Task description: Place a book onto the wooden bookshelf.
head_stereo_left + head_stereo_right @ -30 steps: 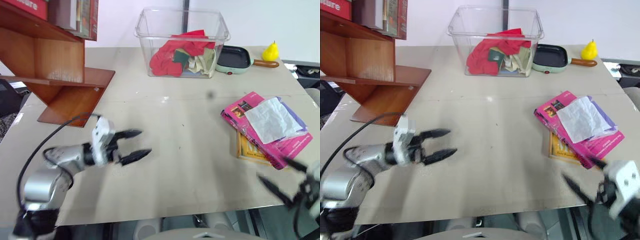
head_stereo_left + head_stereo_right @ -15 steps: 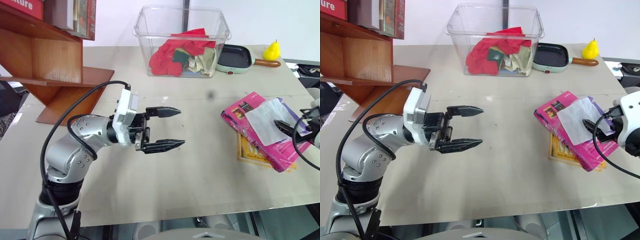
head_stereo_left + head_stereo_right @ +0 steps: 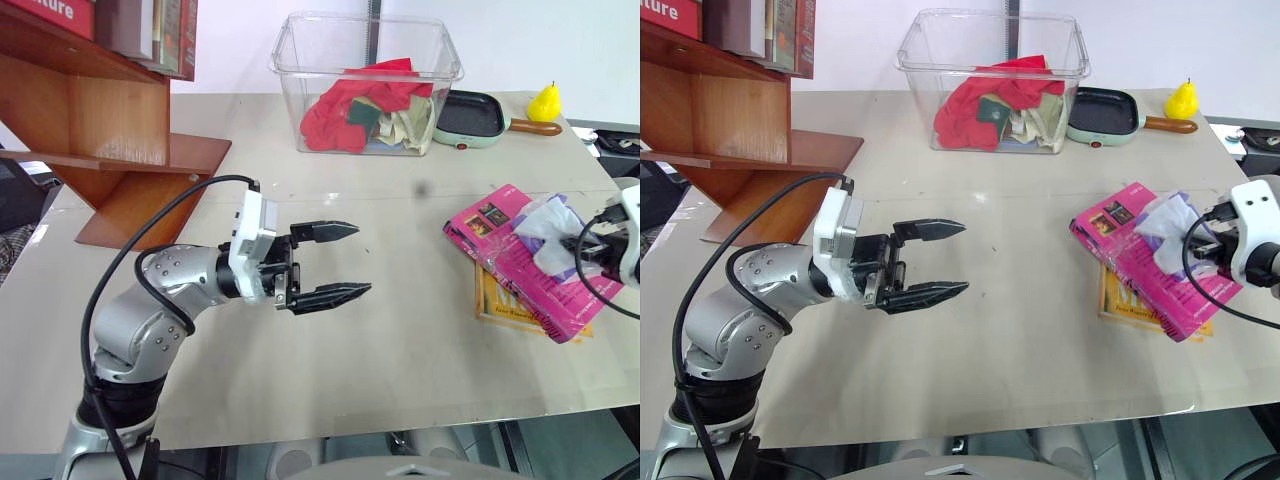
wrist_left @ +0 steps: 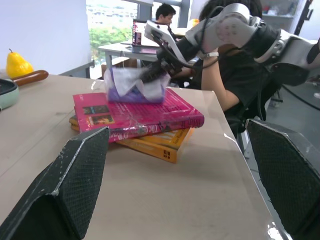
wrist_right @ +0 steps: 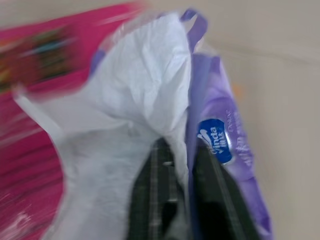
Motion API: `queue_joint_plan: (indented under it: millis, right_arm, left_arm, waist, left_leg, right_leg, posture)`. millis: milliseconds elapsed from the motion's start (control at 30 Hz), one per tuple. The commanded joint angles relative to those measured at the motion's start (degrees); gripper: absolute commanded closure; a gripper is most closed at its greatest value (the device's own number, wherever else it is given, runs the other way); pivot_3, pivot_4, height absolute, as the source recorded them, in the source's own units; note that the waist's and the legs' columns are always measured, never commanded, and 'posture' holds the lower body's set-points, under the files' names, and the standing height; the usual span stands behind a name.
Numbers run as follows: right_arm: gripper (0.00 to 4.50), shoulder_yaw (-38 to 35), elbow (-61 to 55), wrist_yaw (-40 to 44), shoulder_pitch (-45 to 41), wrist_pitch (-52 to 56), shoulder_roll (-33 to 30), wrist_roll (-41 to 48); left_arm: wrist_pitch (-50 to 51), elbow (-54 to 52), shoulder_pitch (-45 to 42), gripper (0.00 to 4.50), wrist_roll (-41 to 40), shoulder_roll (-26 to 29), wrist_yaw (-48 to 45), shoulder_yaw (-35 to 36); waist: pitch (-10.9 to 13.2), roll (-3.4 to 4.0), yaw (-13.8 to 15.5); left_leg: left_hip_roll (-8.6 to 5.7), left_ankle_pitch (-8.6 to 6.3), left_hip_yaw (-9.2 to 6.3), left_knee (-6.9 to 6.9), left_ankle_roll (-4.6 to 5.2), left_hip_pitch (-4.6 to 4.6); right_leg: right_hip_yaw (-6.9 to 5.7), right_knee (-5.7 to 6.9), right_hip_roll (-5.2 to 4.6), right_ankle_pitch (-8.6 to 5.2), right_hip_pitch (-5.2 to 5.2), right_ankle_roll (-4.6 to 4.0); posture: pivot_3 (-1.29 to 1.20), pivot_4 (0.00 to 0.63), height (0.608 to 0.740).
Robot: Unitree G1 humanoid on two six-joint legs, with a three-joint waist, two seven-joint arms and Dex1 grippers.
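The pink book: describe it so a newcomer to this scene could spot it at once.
Start at the beige table and go to its right edge, opposite the wooden bookshelf. Two stacked books lie there, and the pink book is the upper one, thick, with two small dark pictures on its cover. The book beneath it is yellow-orange, and a purple-and-white tissue pack sits on the pink one, pinched by the right gripper.

I seem to be working in an office used as a test lab: beyond my beige table [image 3: 380,330], a person [image 4: 227,70] sits nearby, another works at a laptop [image 4: 139,36] on a desk by a large window [image 4: 112,20] overlooking trees
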Motion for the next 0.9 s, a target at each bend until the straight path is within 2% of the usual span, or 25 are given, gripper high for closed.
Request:
queue_joint_plan:
  millis: [33, 100, 200, 233, 367, 467, 500, 533, 600, 667, 767, 900]
  right_arm:
    - [4.45, 0.02, 15.48, -6.73, -11.22, -6.26, -0.30, -7.61]
    - [4.45, 2.97, 24.85, -7.75, -18.09, -10.01, 0.89, -11.22]
    - [4.45, 8.50, 35.33, -3.74, -24.42, -16.10, 1.87, -16.22]
    - [3.92, 9.96, 39.49, -2.47, -26.46, -18.07, 2.47, -17.72]
    - [2.35, 15.21, 53.36, 0.42, -31.79, -26.69, 3.75, -24.19]
    - [0.84, 16.77, 56.32, 4.32, -32.25, -29.84, 2.43, -26.33]
    - [0.49, 17.31, 55.10, 5.90, -31.52, -31.20, 1.38, -27.13]
    - [0.02, 17.65, 52.72, 7.73, -30.28, -32.30, 0.16, -27.69]
    - [0.02, 15.74, 44.55, 12.47, -26.66, -29.84, -2.17, -25.43]
    - [0.02, 9.63, 30.55, 17.48, -19.56, -20.71, -4.74, -18.84]
    - [0.02, -5.49, 4.00, 25.29, 0.05, -2.66, -7.33, -8.26]
    - [0.02, -23.02, -17.22, 24.62, 16.81, 18.52, -1.44, -1.37]
  left_arm:
    - [-1.78, -0.77, -1.10, 0.00, -0.43, -1.00, 0.31, 0.52]
    - [-2.51, -0.08, -1.84, 0.00, 0.07, -1.90, 0.22, -0.14]
    - [-3.25, 0.58, -2.22, 0.00, 0.68, -2.48, -0.12, -0.68]
    - [-3.48, 0.85, -2.33, 0.00, 0.76, -2.61, -0.18, -0.76]
    - [-3.80, 1.12, -2.40, 0.00, 0.68, -3.03, -0.40, -0.95]
    - [-3.92, 1.39, -2.35, 0.00, 0.73, -3.05, -0.82, -0.82]
    - [-3.96, 1.39, -2.24, 0.00, 0.74, -3.01, -0.92, -0.77]
    - [-4.00, 1.32, -2.13, 0.00, 0.77, -2.97, -0.98, -0.74]
    - [-3.98, 1.13, -1.95, 0.00, 0.72, -2.93, -1.02, -0.71]
    - [-4.00, 1.08, -1.88, 0.00, 0.77, -3.03, -1.04, -0.86]
    - [-3.86, 1.21, -2.00, 0.00, 0.59, -3.43, -1.04, -1.27]
    - [-3.82, 1.84, -2.32, 0.00, 0.59, -3.32, -2.17, -1.77]
  waist:
    - [0.04, 0.07, -0.04]
    - [0.03, 0.10, -0.25]
    - [0.03, 0.10, -0.58]
    - [0.03, 0.10, -0.77]
    - [0.07, 0.17, -1.13]
    - [0.11, 0.25, -1.08]
    - [0.16, 0.32, -1.13]
    - [0.18, 0.37, -1.15]
    - [0.20, 0.45, -1.03]
    - [0.21, 0.48, -0.88]
    - [0.16, 0.55, 0.00]
    - [0.13, 0.55, 0.39]
  left_leg:
    - [0.00, 0.00, 0.00, 0.00, 0.00, 0.02]
    - [-0.01, 0.00, 0.07, -0.01, 0.00, 0.02]
    - [0.01, 0.00, 0.07, -0.08, 0.00, 0.06]
    - [0.02, 0.00, 0.04, -0.14, 0.00, 0.07]
    - [0.02, 0.00, 0.01, -0.18, 0.00, -0.02]
    - [0.00, 0.00, 0.02, -0.20, 0.00, -0.15]
    - [0.01, -0.01, 0.03, -0.20, 0.01, -0.17]
    - [0.00, -0.01, 0.04, -0.20, 0.02, -0.20]
    - [0.00, -0.02, 0.05, -0.21, 0.03, -0.21]
    - [0.00, -0.02, 0.00, -0.23, 0.04, -0.20]
    - [0.05, -0.03, -0.17, -0.28, 0.04, -0.12]
    - [0.07, -0.04, -0.25, -0.21, 0.05, -0.07]
  right_leg:
    - [0.00, 0.01, 0.02, 0.04, 0.01, -0.07]
    - [0.07, 0.02, 0.01, 0.08, -0.04, -0.13]
    - [0.10, 0.02, 0.05, 0.09, -0.04, -0.16]
    - [0.09, 0.02, 0.08, 0.10, -0.04, -0.14]
    - [0.07, -0.06, 0.07, 0.21, -0.06, 0.06]
    - [0.06, -0.28, 0.02, 0.22, -0.06, 0.08]
    - [0.06, -0.34, 0.02, 0.22, -0.06, 0.09]
    - [0.06, -0.38, 0.00, 0.23, -0.06, 0.10]
    - [0.06, -0.41, -0.01, 0.23, -0.06, 0.10]
    - [0.03, -0.41, 0.00, 0.22, -0.06, 0.11]
    - [-0.13, -0.33, 0.07, 0.20, 0.01, 0.13]
    - [-0.21, -0.20, 0.09, 0.18, 0.07, 0.13]
  posture:
    - [0.00, 0.150, 0.740]
    - [0.00, 0.150, 0.740]
    - [0.00, 0.150, 0.740]
    - [0.00, 0.150, 0.740]
    - [0.00, 0.150, 0.740]
    - [0.00, 0.150, 0.740]
    - [0.00, 0.150, 0.740]
    - [0.00, 0.150, 0.740]
    - [0.00, 0.150, 0.740]
    - [0.00, 0.150, 0.740]
    - [0.00, 0.150, 0.740]
    - [0.00, 0.150, 0.740]
